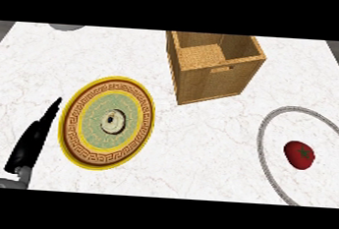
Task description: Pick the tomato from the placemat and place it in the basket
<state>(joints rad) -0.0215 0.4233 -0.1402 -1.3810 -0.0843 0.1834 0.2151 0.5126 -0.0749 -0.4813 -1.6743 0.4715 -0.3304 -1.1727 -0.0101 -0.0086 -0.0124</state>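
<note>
The counter (pixel 199 153) looks like smooth white marble; the basket (pixel 211 74) is coarse woven wicker; the tomato (pixel 299 154) is glossy; the hand (pixel 31 145) matt black.

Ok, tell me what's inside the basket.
Nothing shows inside the basket; its near wall hides part of the floor. The tomato lies on the placemat.

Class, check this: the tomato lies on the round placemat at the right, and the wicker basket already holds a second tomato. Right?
Not quite. The head view shows the basket empty. The tomato does lie on the round placemat at the right.
</note>
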